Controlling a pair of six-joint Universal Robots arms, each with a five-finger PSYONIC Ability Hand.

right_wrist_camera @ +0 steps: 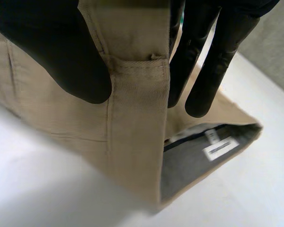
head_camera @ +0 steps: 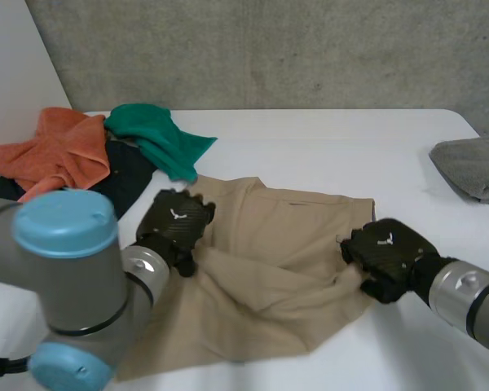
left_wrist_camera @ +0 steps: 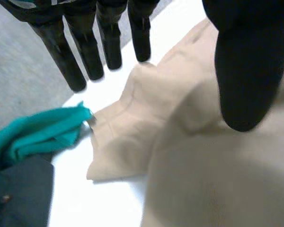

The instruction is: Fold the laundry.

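Early in the folding: we have the beige trousers in hand, no fold finished

The trousers lie rumpled in the middle of the tabletop, between our two hands. Our right hand pinches the waistband between thumb and fingers (grey lining and a label show just beneath it). Our left hand sits over the garment's opposite edge, fingers straight and spread, gripping nothing. We judge that no clean crease is made yet. Left to do: an orange cloth, a green cloth and a dark garment heaped at the far left, and a grey cloth at the right edge, all lying loose on the tabletop, none in a basket
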